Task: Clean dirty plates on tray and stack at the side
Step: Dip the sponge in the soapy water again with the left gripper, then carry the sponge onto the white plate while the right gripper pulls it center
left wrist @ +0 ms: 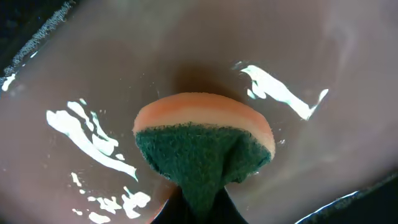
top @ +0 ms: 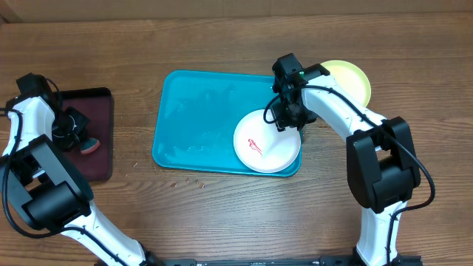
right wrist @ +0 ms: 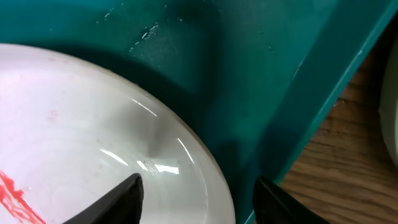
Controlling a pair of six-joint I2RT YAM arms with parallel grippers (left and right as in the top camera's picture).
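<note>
Wide wooden counter [top: 222, 214], bare boards all along the 6 o'clock side and between the two trays, so there's room to move. Two trays on it. The big teal tray [top: 199, 118] sits mid-counter, and the smaller maroon tray [top: 100, 148] lies well apart at its 9 o'clock.

Two plates in view. The white plate [top: 270, 144] is on the teal tray, tucked into the 4 o'clock corner, its rim crowding the tray's wall on that side. One red smear [top: 254, 145] marks its face. The rest of the tray, from centre out to 9 o'clock, is bare. The yellow-green plate [top: 351, 80] is off the tray, on the counter just beside its 2 o'clock corner, partly hidden behind the right arm.

Right tool [right wrist: 199, 196] is over the white plate's 1 o'clock edge, jaws standing wide. One finger is above the plate and the other is beyond its rim over the teal floor, with nothing gripped.

Left tool [top: 74, 133] is down on the maroon tray, clamped tight on the one sponge [left wrist: 205, 137]. It pinches the green scrub side, and the orange side faces away.
</note>
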